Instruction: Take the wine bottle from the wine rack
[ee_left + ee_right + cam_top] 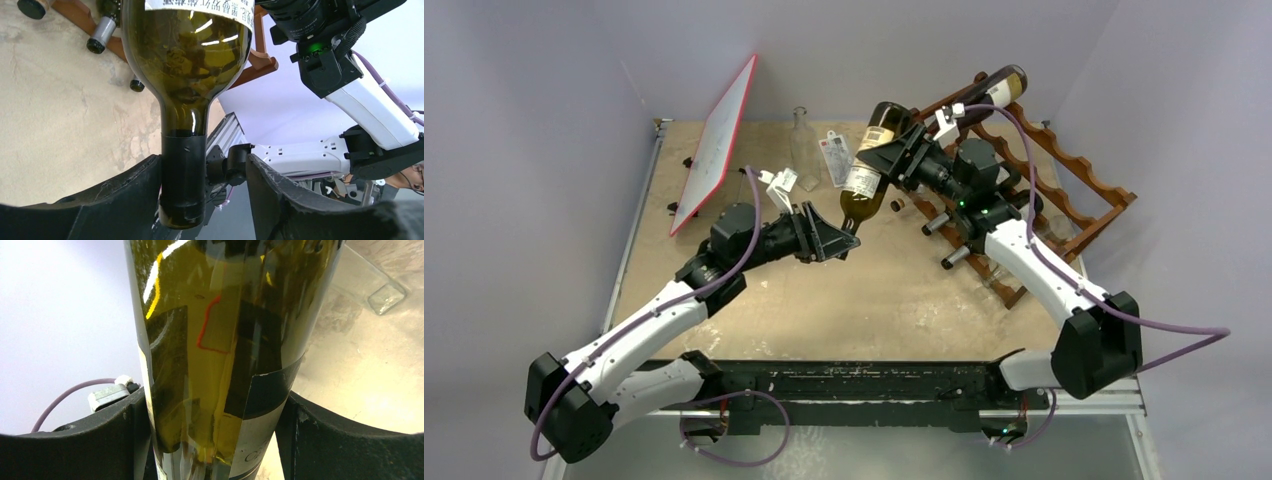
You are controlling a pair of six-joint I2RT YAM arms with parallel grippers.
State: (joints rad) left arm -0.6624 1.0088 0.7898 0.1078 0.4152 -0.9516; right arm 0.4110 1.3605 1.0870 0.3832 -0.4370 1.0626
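Top external view: green wine bottle (869, 165) held in the air just left of the wine rack (1079, 168), tilted neck-down over the bare middle of the table (874, 290). Rack set against the table's back right edge. Right gripper (904, 150) clamped on the bottle's body. Left gripper (844, 235) partly open around the neck, one finger (125, 200) touching, a gap beside the other. Counted: two arms, one rack, one dark bottle (999, 90) on top of the rack, one clear bottle (802, 150) standing, one leaning whiteboard (719, 145).

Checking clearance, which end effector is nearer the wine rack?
Right. The right end effector grips the wine bottle beside the wine rack; left end effector brackets its neck, farther away.
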